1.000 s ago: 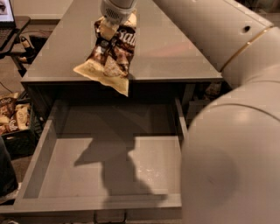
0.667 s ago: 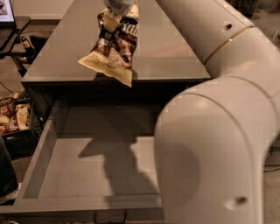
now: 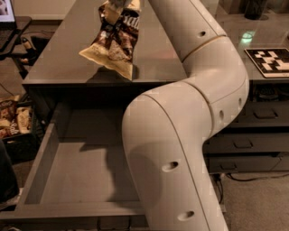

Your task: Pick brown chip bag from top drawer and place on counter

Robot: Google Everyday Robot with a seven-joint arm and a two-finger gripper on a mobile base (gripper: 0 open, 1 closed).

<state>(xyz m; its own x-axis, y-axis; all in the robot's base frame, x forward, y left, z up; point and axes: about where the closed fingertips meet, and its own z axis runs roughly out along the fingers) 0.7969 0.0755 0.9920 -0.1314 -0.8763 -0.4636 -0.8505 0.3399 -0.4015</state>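
Note:
The brown chip bag [image 3: 114, 43] hangs over the counter [image 3: 58, 58], its cream lower end just above or touching the glossy grey top near the front edge. My gripper [image 3: 118, 3] is at the very top edge of the view, shut on the bag's upper end; most of it is cut off. The top drawer [image 3: 81, 180] stands pulled open below the counter, its flat grey floor bare. My white arm crosses the right half of the view and hides the drawer's right side.
A heap of small brown-and-cream packets [image 3: 13, 121] with a black crate sits on the floor at left. A small desk with a laptop [image 3: 6, 11] is at the top left. Narrower grey drawers with loop handles [image 3: 253, 144] and a black-and-white marker board [image 3: 271, 61] are at right.
The gripper has carried the bag up and farther back over the counter. The arm's elbow has swung in front of the drawer's right side.

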